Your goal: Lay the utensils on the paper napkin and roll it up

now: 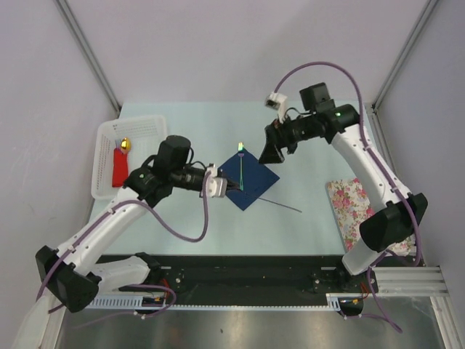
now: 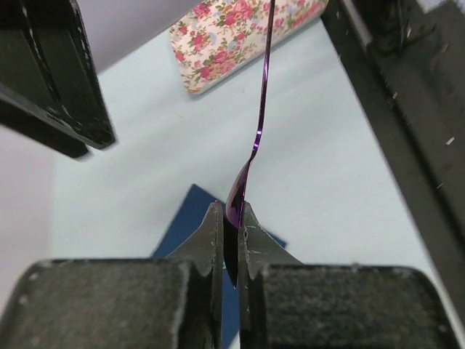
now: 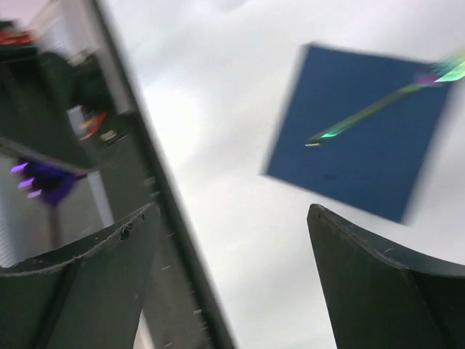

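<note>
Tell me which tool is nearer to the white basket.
Left. The left tool, shut on a utensil at the napkin's left corner, is to the basket's right; the right tool is farther right, by the napkin's opposite edge.

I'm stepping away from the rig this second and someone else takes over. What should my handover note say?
Left gripper: shut on the purple end of one utensil, whose thin handle points toward the floral cloth.
Right gripper: open and empty, above the napkin's far right edge.
Napkin: flat and unrolled at mid-table.
Done: the other utensil lies on the napkin.
Left to do: lay the held utensil beside it on the napkin, then roll the napkin up.
</note>
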`<state>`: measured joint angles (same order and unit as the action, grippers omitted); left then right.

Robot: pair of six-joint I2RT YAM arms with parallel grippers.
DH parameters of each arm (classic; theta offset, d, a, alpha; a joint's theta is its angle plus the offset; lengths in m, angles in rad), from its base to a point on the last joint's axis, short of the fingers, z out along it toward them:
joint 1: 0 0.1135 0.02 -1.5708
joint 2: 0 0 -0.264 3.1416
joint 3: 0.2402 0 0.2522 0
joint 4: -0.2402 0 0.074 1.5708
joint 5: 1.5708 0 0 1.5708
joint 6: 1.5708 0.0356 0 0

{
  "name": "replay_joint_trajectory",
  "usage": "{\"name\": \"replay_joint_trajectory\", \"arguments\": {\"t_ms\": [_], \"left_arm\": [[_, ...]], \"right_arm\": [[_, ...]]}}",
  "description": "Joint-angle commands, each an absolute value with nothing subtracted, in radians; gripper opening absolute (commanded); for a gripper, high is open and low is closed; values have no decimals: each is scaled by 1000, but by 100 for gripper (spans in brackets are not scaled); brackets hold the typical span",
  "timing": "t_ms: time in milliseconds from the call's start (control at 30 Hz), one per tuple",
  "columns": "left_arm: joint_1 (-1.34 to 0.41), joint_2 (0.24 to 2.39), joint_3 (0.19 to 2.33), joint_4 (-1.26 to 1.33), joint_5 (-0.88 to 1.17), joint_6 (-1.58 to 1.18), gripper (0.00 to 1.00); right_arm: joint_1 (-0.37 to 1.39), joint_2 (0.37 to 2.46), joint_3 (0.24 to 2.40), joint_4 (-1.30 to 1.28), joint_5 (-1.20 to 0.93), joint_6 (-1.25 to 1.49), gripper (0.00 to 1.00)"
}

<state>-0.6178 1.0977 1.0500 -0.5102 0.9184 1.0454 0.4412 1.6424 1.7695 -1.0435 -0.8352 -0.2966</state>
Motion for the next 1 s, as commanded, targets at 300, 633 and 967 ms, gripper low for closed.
{"name": "replay_joint_trajectory", "arguments": {"t_ms": [300,633,967], "left_arm": [[-471,1523,1480,-963,1060,216,0],[-463,1623,1445,-1126,1202,141,4],[-445,1609,1351,-1104,1249,89,2]], "right_arm": [[610,1324,1678,-910,-338,-549,86],[899,1390,1666,-1040,-161,-652,63],[988,1491,1695,-1058,-192,-609,46]]}}
